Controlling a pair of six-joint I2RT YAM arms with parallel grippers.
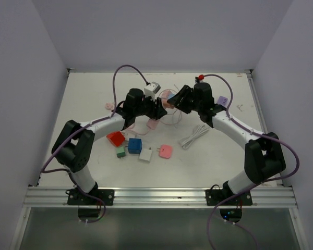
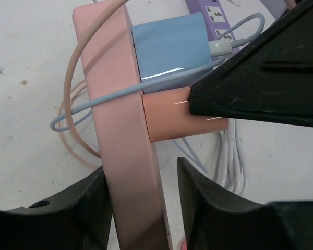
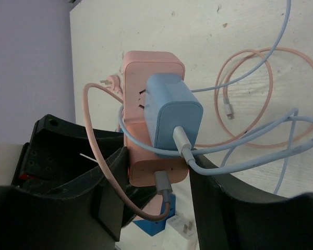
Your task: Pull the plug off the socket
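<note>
- Right tool is clenched on the pink plug, with one finger on each side of its body.
- From where I stand, that plug sits flush in the face of the pink socket, right beside a blue plug that is seated in the same face.
- Left tool straddles the socket's long body. One finger lies close along one side and a sliver of bench shows by the other, so I cannot tell whether it is clamped or slack.
- The socket sits between the two wrists, around the middle of the bench and a bit toward the far wall. It is held up off the surface.
- A blue cable runs out of the blue plug and loops around the socket, and a pink cable arcs beside it.
- Just past the right wrist lies a purple power strip, with a coiled white cable nearer the arm bases.
- Closer to the left arm there is a loose cluster of small adapters: red, blue, green, white and pink.
</note>
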